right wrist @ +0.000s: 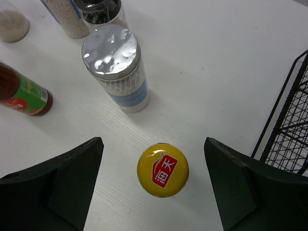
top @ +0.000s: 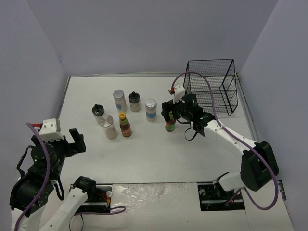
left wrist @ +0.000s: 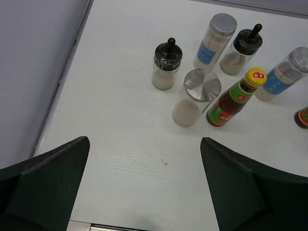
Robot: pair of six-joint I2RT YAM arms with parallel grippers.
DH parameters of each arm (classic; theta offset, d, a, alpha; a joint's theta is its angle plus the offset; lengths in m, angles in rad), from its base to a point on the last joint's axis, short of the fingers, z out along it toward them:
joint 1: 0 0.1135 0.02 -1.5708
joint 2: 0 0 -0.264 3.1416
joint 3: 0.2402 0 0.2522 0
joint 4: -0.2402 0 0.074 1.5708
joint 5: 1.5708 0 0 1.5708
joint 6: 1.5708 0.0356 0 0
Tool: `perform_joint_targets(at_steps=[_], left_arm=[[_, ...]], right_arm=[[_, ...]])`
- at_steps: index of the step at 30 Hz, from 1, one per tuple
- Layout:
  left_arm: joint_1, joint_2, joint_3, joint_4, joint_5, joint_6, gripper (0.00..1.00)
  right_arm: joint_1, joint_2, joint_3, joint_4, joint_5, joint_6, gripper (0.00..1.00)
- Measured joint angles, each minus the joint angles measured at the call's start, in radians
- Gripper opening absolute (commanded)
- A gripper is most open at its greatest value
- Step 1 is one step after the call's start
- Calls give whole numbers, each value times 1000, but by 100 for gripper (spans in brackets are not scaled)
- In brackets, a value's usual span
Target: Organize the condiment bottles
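Observation:
Seven condiment bottles stand mid-table. The right dark sauce bottle (top: 170,124) shows its yellow cap (right wrist: 162,170) between the fingers of my right gripper (top: 168,112), which is open above it, not touching. The other sauce bottle (top: 125,124) stands by a silver-lidded jar (top: 110,128). Behind are a black-capped shaker (top: 98,111), a jar (top: 119,100), a second shaker (top: 135,101) and a third jar (top: 151,109). My left gripper (top: 77,139) is open and empty, well to the left of the bottles. The left wrist view shows the group ahead, nearest the jar (left wrist: 197,94) and sauce bottle (left wrist: 235,98).
A black wire basket (top: 210,86) stands at the back right, its edge in the right wrist view (right wrist: 288,120). The third jar (right wrist: 115,67) stands close beyond the right gripper. The table's left wall edge (left wrist: 67,72) runs beside the left gripper.

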Motion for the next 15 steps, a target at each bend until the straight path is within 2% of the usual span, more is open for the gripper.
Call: perform_joint_targets(at_steps=[10,13,15], left_arm=[[0,0,0,0,1,7,97],[0,0,0,0,0,9,97],[0,0,0,0,1,10,97]], right_arm=[[4,52,-78,83,-2,10,65],[4,56,-88,103,-1,20,53],[4,56,-89,114,6,20,39]])
